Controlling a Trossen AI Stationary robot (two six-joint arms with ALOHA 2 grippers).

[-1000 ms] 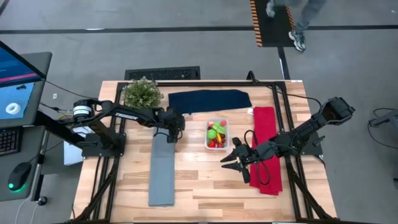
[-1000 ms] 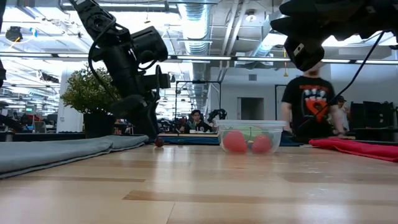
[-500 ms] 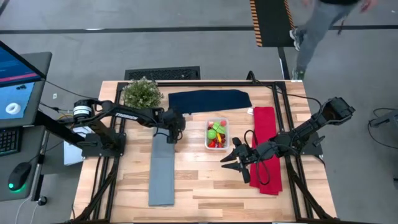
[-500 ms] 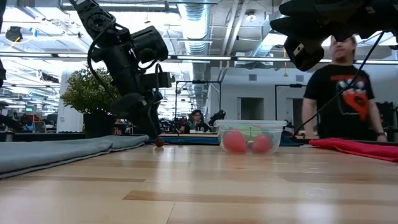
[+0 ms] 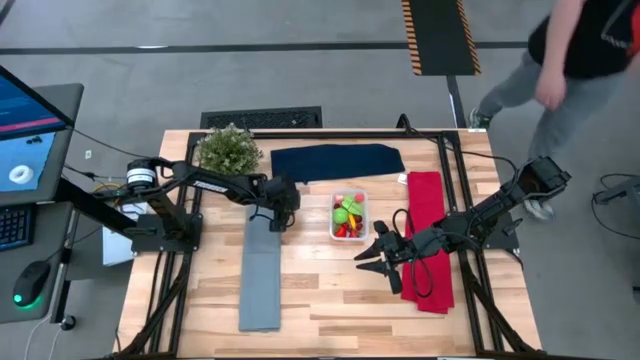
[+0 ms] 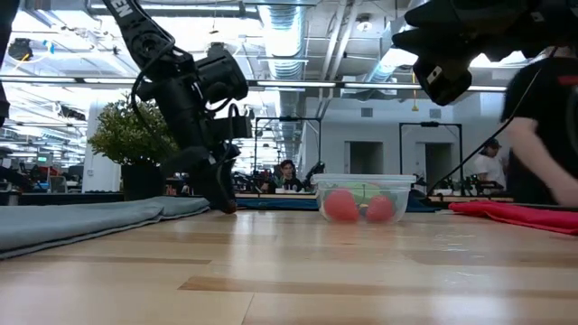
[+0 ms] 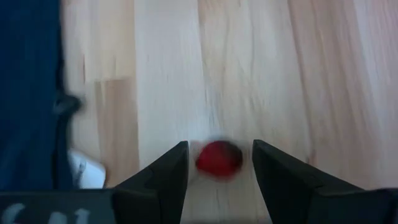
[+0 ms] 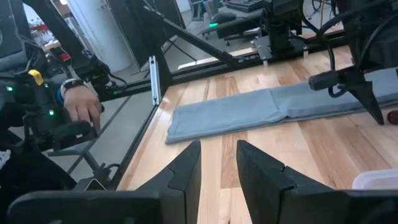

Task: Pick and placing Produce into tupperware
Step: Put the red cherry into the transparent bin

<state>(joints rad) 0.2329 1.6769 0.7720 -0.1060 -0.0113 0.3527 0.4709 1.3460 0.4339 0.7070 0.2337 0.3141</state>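
A small dark red cherry (image 7: 219, 158) lies on the wooden table just right of the grey cloth's far end. My left gripper (image 7: 219, 152) points steeply down over it, open, with one finger on each side of the cherry and a thin gap to both. In the high view this gripper (image 5: 281, 218) stands left of the tupperware (image 5: 349, 215). The tupperware is a clear tub holding green, red and yellow produce (image 5: 347, 210). My right gripper (image 5: 362, 257) hovers open and empty just near-right of the tub, above the table.
A potted plant (image 5: 228, 150) stands at the far left and a navy cloth (image 5: 337, 162) lies along the far edge. A grey cloth (image 5: 261, 275) runs toward the near edge, and a red cloth (image 5: 430, 240) lies under my right arm. A person (image 5: 580, 60) walks beyond the far right corner.
My left gripper has tipped and sunk a little, so its fingers now stand around the cherry, which they hide in the low view. A person has walked past the table's far side toward the right.
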